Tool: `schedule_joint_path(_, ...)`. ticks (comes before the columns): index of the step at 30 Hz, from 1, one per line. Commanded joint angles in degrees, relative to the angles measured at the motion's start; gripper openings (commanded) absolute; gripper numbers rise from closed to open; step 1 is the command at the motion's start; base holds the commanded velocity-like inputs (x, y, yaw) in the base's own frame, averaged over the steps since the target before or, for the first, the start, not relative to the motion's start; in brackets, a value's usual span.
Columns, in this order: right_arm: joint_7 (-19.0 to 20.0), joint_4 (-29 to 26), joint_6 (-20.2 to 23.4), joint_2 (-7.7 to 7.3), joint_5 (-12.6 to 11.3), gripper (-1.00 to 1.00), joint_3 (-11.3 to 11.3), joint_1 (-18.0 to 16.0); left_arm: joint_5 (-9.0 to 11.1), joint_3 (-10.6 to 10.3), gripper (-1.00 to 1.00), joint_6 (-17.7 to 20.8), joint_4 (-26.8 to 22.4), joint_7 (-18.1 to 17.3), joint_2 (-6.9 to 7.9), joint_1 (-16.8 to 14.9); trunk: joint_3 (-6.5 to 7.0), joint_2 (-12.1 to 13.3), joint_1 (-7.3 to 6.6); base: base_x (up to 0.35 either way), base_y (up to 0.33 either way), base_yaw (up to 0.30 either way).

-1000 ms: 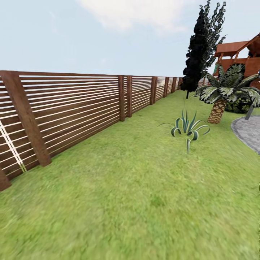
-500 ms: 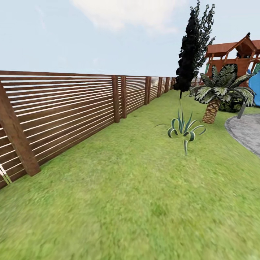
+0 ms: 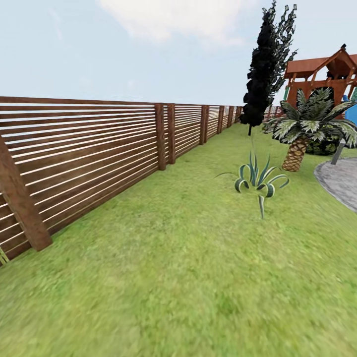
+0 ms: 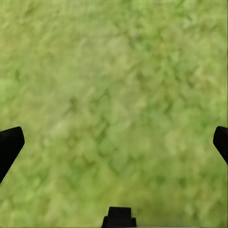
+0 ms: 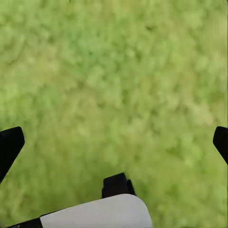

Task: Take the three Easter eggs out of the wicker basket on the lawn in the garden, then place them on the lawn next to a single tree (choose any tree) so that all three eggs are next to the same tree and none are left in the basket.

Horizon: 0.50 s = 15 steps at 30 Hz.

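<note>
The lawn (image 3: 188, 267) spreads across the head view as mottled green grass. The eggs, the wicker basket and the thick-trunked tree are out of view. My left gripper (image 4: 114, 142) hangs open over bare grass, its dark fingertips (image 4: 9, 145) far apart at the frame's sides. My right gripper (image 5: 114, 142) is open too, with only grass between its fingertips (image 5: 9, 145).
A brown slatted fence (image 3: 89, 148) runs along the left into the distance. A spiky agave plant (image 3: 258, 179) stands mid-lawn. Behind it are a dark cypress (image 3: 267, 64), a short palm (image 3: 302, 134), a wooden playhouse (image 3: 327, 74) and a grey paved patch (image 3: 342, 181).
The whole head view has shifted: the camera turned right, then slightly back and forward. The near fence post slid left and the playhouse came further into view. The plants look a little closer.
</note>
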Motion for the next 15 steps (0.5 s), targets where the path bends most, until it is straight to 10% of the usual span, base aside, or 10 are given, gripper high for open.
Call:
schedule_joint_path(1,0.04,0.00,-0.14,0.00,-0.60,1.00,0.01,-0.02,-0.06,-0.14,1.00,-0.08,-0.06,0.33,0.00,0.02,-0.04,-0.02,0.04,0.330,0.103,0.000)
schedule_joint_path(15,0.06,0.01,-0.14,0.00,-0.69,1.00,0.01,-0.02,-0.03,-0.10,1.00,-0.08,-0.06,0.33,0.01,0.02,-0.04,-0.02,0.04,0.330,0.099,-0.004)
